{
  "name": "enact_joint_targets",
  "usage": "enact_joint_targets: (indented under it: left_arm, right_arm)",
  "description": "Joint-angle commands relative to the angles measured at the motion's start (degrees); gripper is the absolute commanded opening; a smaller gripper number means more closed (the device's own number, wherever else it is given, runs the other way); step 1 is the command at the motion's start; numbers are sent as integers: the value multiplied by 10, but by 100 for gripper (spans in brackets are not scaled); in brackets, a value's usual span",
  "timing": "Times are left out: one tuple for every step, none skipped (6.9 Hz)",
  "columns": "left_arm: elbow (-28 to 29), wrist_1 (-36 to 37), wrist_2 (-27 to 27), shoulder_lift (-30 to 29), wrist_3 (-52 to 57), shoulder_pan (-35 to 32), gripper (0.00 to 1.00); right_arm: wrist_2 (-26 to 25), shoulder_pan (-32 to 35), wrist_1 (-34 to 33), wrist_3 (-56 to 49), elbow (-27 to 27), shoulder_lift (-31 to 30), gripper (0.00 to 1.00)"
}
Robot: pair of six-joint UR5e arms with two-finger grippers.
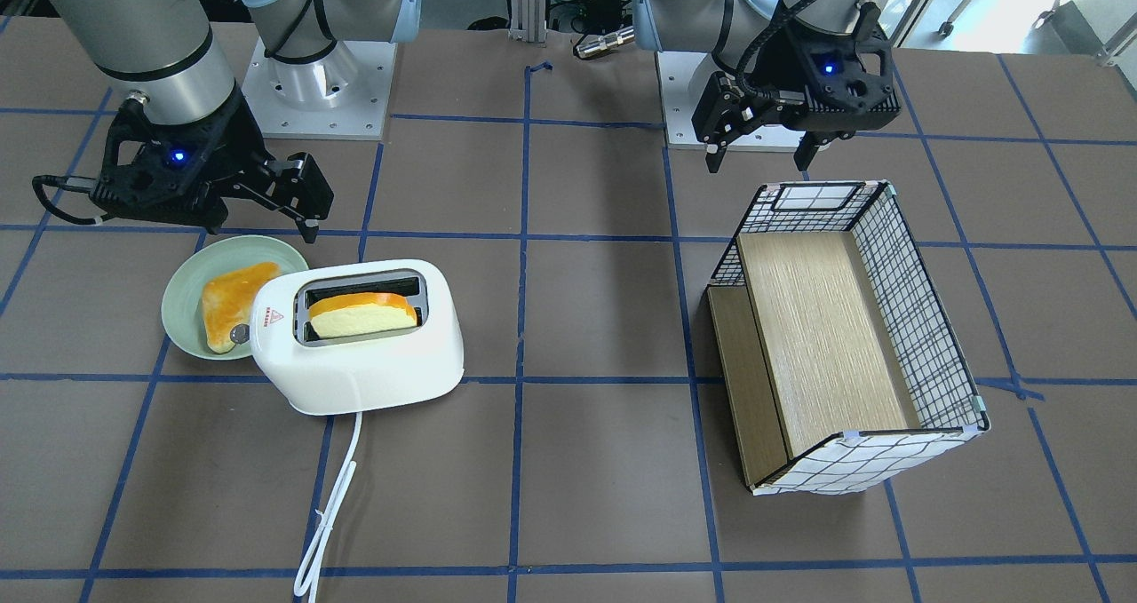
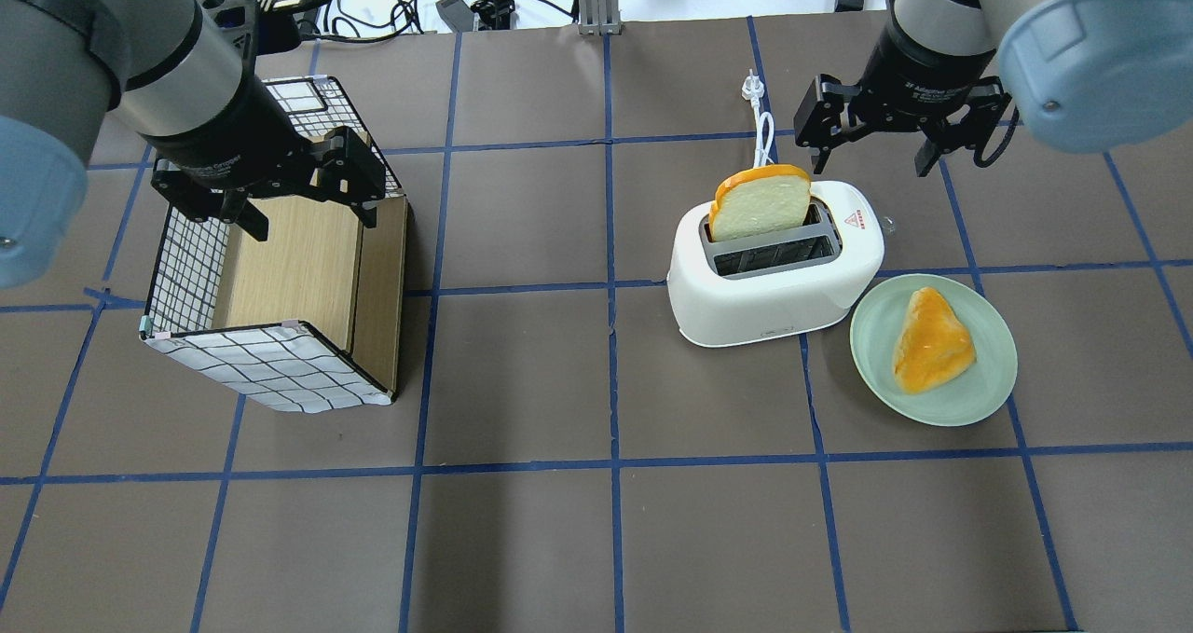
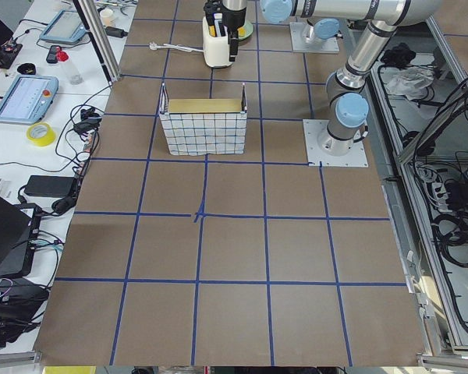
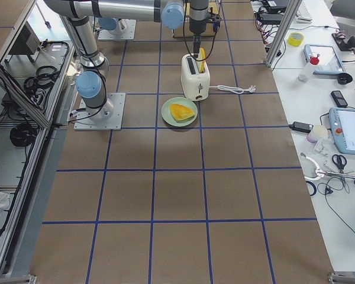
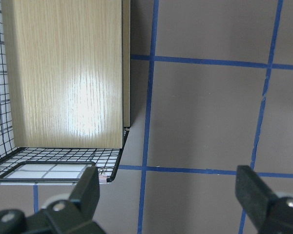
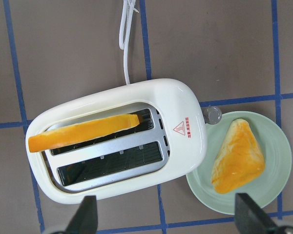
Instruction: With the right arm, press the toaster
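While the right gripper [image 2: 874, 162] hangs in the air above the toaster [image 2: 774, 288], its two fingers are spread wide apart and hold nothing. It does not touch the toaster. There is one toaster, white and shiny, and it sits on the brown table [image 2: 522, 540] on the robot's right side. It has two slots on top. One slice of bread [image 2: 760, 206] stands up in the slot nearer the white cord [image 1: 356, 439]. One small red triangle [image 6: 179, 129] and one silver knob [image 6: 214, 115] are at the end by the green plate [image 2: 979, 400]. That one green plate lies just beside the toaster, with one orange piece of bread [image 2: 932, 339] on it. Blue tape lines [image 2: 612, 363] cross the table in squares. Far off on the other side is one checked basket [image 2: 270, 372] with a wooden board [image 2: 289, 279] inside. The left gripper [image 2: 312, 223] hangs over the checked basket with its two fingers wide apart too, holding nothing. Each gripper is black and shows one small blue light [image 1: 180, 154]
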Motion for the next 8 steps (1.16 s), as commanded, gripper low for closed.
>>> enact_joint_targets:
  left_arm:
    - [0,0,0,0,0,0,100]
    - [0,0,-1,0,0,0,100]
    - [0,0,-1,0,0,0,100]
    - [0,0,0,0,0,-1,100]
    - [0,0,-1,0,0,0,100]
    - [0,0,0,0,0,0,100]
    - [0,0,-1,0,0,0,100]
    - [0,0,-1,0,0,0,100]
  right_arm:
    - [1,0,-2,0,0,0,100]
    - [1,0,-2,0,0,0,100]
    - [0,0,-1,0,0,0,100]
    - [0,-1,1,0,0,0,100]
    - [-4,-2,2,0,1,0,100]
    - [-9,-1,2,0,1,0,100]
    - [-8,-2,-1,-1,2,0,100]
    - [-7,-1,-3,1,1,0,100]
